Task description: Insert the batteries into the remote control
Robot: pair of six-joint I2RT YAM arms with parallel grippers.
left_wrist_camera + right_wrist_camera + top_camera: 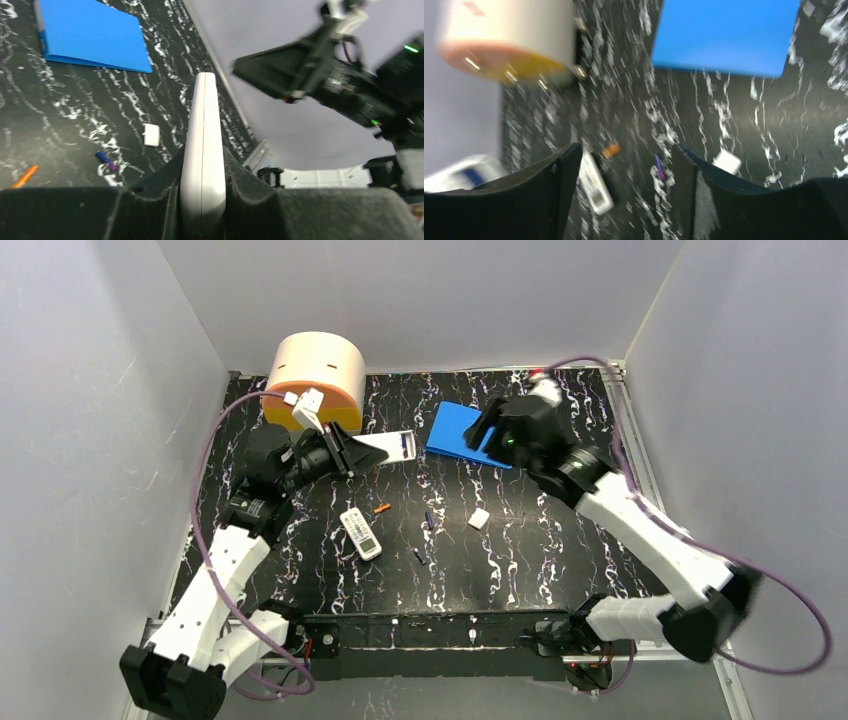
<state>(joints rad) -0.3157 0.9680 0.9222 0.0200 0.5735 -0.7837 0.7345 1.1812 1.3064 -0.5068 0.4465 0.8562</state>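
Place: robot lab test cell.
Walls: plain white panels (90, 440) on 3 sides.
Table: black marbled top (520, 550), metal rail (640, 440) at edge.
Rig: L arm (215, 570) + R arm (650, 535) bolted on, purple cables (194, 505) trailing.

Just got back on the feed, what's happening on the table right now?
The left gripper, jaws shut, holds a white remote edge-on. The right gripper hangs near the blue pad, jaws open and empty. A second remote, an orange battery, a purple battery and a small white piece lie loose on the table.
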